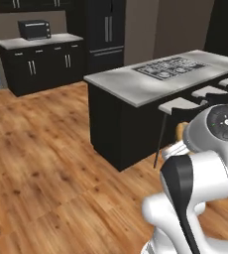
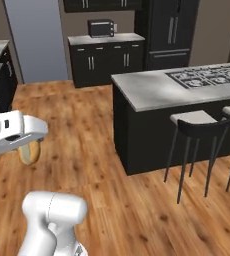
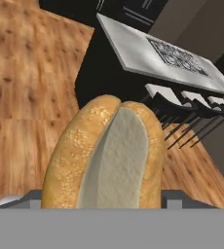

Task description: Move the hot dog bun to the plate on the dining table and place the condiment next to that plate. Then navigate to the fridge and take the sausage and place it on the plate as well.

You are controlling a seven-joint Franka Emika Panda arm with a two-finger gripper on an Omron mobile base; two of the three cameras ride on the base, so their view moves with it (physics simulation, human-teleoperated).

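The bun (image 1: 180,131) peeks out beside the white arm, above the wood floor (image 1: 46,178), in the left base view. Right base view: it (image 2: 29,151) hangs under the hand. Hand view: the fingers (image 3: 104,202) pinch the bun (image 3: 106,155), split side facing the camera.

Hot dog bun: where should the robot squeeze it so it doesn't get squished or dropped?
Probably just where the gripper has it now: across the hot dog bun at one end, a finger on each golden outer side. The bun is long with a slit showing its pale inside, and the slit stays open while the fingers press on the crusty sides. Gripping nearer the middle might hold steadier, since most of the bun sticks out past the fingers.
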